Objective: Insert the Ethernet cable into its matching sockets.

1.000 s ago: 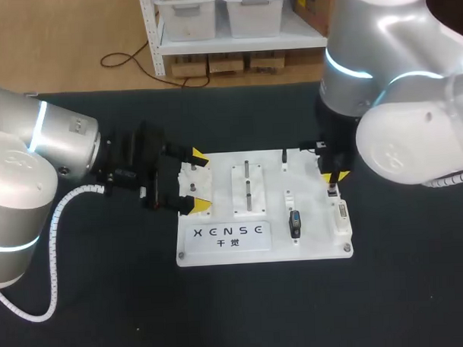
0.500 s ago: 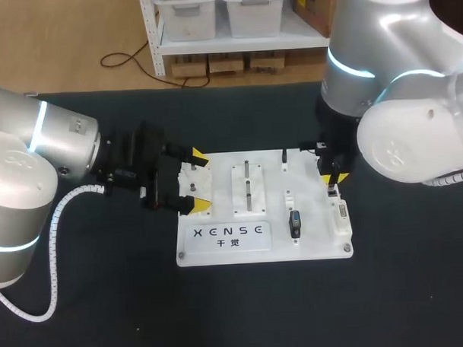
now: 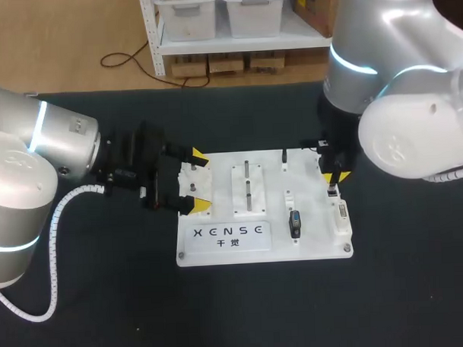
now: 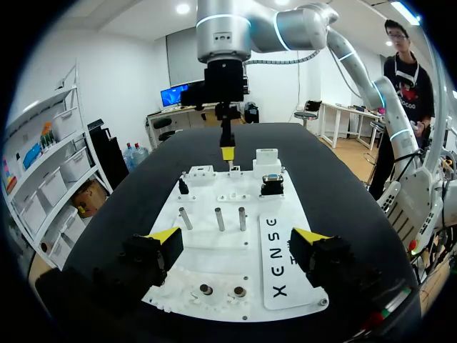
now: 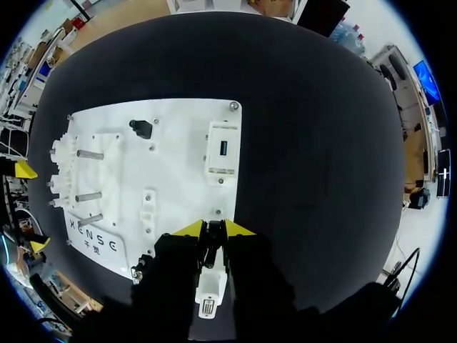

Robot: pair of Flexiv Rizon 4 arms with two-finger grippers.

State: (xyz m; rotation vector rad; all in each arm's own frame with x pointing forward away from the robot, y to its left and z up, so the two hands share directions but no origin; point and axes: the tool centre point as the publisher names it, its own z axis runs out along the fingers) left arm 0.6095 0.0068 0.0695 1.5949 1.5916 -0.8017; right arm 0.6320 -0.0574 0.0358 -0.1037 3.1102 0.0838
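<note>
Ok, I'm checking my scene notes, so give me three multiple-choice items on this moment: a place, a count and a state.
1. Where is the right gripper, shut on a small plug? A above the white board's right side; B off the board, over bare table; C above the printed label.
2. How many upright metal pins stand mid-board? A one; B three; C five.
3. The left gripper is: A shut on a pin; B shut on a cable; C open.
Answers: 1 A, the head view shows it there. 2 B, the left wrist view shows three in a row. 3 C, its fingers stand wide apart, gripping nothing.
</note>
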